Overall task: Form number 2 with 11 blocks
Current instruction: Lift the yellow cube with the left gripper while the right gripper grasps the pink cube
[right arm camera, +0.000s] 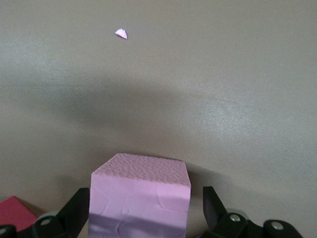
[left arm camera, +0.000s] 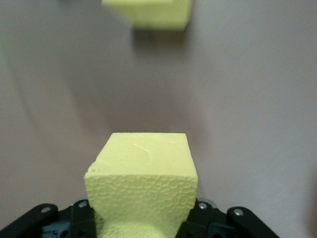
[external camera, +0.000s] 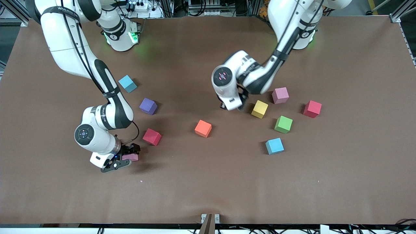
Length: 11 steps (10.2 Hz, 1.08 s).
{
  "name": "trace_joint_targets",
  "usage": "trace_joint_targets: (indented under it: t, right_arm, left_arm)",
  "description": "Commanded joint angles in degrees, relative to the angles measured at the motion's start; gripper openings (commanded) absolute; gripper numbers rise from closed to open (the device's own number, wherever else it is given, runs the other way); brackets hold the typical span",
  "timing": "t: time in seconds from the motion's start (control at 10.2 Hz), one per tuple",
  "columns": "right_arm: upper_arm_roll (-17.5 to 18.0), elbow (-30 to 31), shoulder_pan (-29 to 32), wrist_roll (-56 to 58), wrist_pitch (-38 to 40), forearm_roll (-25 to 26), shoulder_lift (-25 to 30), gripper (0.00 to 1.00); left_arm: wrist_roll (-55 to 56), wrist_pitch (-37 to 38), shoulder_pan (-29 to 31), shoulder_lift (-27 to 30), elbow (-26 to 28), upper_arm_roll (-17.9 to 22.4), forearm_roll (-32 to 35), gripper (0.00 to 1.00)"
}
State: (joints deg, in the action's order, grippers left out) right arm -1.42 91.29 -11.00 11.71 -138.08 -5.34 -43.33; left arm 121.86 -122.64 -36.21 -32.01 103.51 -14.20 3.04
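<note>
The front view shows the brown table (external camera: 208, 195) with cubes scattered over it and no digit yet formed. The left gripper (external camera: 232, 107) is held over the table's middle, just beside a yellow block (external camera: 260, 109); in the left wrist view its fingers (left arm camera: 84, 218) are seen clamped on a second yellow block (left arm camera: 143, 183). The right gripper (external camera: 125, 159) is lowered toward the right arm's end, its fingers (right arm camera: 74, 213) spread apart with a pink block (right arm camera: 141, 198) standing between them, gaps showing on both sides. A small pink crumb (right arm camera: 121, 33) lies near it. A red block (external camera: 152, 136), purple block (external camera: 148, 106) and cyan block (external camera: 127, 83) lie near the right arm. An orange block (external camera: 203, 128) sits mid-table. Toward the left arm's end lie another pink block (external camera: 280, 95), a second red block (external camera: 312, 109), a green block (external camera: 283, 124) and a blue block (external camera: 274, 146).
</note>
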Motion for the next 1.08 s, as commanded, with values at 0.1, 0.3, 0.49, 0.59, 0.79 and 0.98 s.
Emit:
trace_joint_targets:
  t: [0.1, 0.3, 0.49, 0.59, 0.79, 0.98]
  right_arm:
    - [0.4, -1.0, 0.0, 0.6, 0.8, -0.4, -0.2, 0.53]
    - [0.4, -1.6, -0.3, 0.4, 4.5, -0.3, 1.2, 0.5]
    - [0.5, -2.7, -0.6, 0.5, 9.9, -0.3, 3.5, 0.48]
    - [0.5, -2.7, -0.8, 0.3, 12.7, -0.3, 5.0, 0.47]
    - [0.5, -2.3, -1.0, 1.9, 19.6, -0.2, 8.0, 0.47]
    - [0.6, 1.0, -2.4, 10.3, 22.5, -0.1, 12.5, 0.47]
  left_arm:
    - [13.3, -12.3, 0.6, 9.2, 16.1, -9.1, 0.9, 0.0]
    - [23.2, -18.8, 0.6, 13.5, 23.1, -15.4, 0.9, 0.0]
    - [31.6, -19.6, 0.5, 13.2, 24.3, -19.2, 0.9, 0.0]
    - [35.2, -21.4, 0.5, 12.9, 24.8, -20.0, 1.1, 0.0]
    - [36.7, -25.4, -0.1, 11.3, 24.6, -20.0, 1.4, 0.0]
    - [36.7, -28.7, 0.0, 9.1, 24.1, -19.8, 4.3, 0.0]
